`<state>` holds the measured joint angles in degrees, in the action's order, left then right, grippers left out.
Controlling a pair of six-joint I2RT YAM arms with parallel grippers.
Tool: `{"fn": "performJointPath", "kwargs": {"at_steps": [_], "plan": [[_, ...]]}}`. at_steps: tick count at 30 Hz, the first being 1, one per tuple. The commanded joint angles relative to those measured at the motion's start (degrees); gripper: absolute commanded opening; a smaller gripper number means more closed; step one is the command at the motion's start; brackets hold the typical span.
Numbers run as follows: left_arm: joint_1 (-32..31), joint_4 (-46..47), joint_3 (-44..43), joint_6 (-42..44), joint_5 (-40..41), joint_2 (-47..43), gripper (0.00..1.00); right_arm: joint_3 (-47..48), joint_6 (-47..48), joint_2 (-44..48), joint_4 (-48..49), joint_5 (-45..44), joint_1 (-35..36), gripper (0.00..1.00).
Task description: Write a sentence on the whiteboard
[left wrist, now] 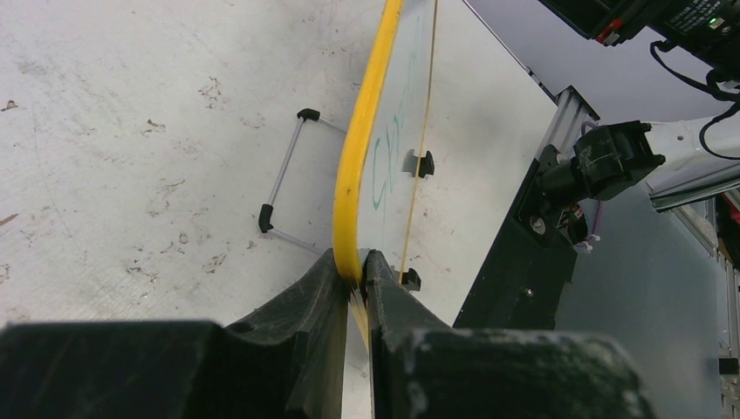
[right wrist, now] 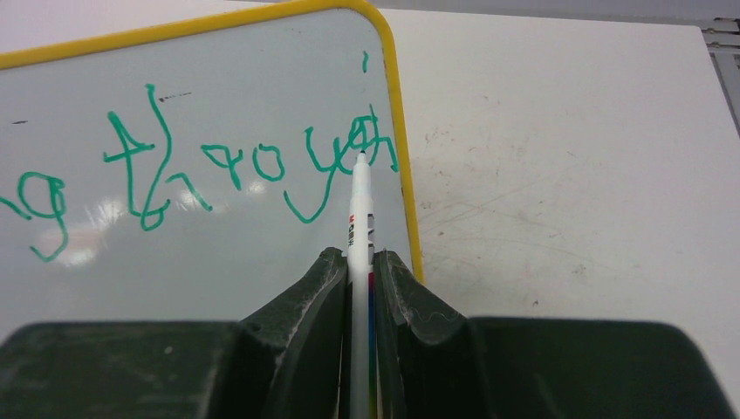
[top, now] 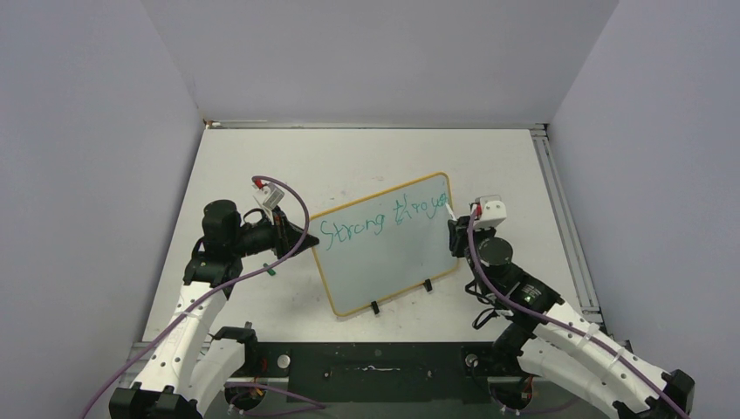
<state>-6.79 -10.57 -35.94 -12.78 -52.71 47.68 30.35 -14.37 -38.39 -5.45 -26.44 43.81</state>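
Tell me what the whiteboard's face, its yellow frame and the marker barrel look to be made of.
The whiteboard face looks like a smooth, glossy coated panel, melamine or painted steel perhaps; soft glare patches show on it. The yellow frame is likely moulded plastic: even colour, rounded profile, dull sheen. The marker seems white plastic, smooth with printed lettering.
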Motion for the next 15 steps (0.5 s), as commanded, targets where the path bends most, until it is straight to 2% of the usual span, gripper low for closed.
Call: {"fn": "performJointPath", "kwargs": {"at_steps": [1, 4, 9, 12, 15], "plan": [[-0.12, 1.53, -0.75, 2.39, 1.61, -0.93, 0.0, 4.39, -0.26, 3.04, -1.4, 4.39, -0.24, 0.05], [-0.13, 1.02, -0.88, 2.7, 2.05, -0.71, 0.0, 6.17, -1.03, 4.42, -3.86, 7.13, -0.14, 0.05], [-0.16, 0.91, -0.97, 2.76, 2.06, -0.79, 0.0, 7.33, -4.05, 3.85, -6.22, 17.28, 0.85, 0.05], [-0.24, 0.98, -0.88, 2.59, 1.89, -1.05, 0.0, 4.47, -6.02, 4.59, -3.26, 23.04, 3.43, 0.05], [-0.62, 0.92, -0.81, 2.49, 2.07, -1.18, 0.0, -0.18, -8.07, 5.78, 3.27, 23.49, 8.96, 0.05]]}}
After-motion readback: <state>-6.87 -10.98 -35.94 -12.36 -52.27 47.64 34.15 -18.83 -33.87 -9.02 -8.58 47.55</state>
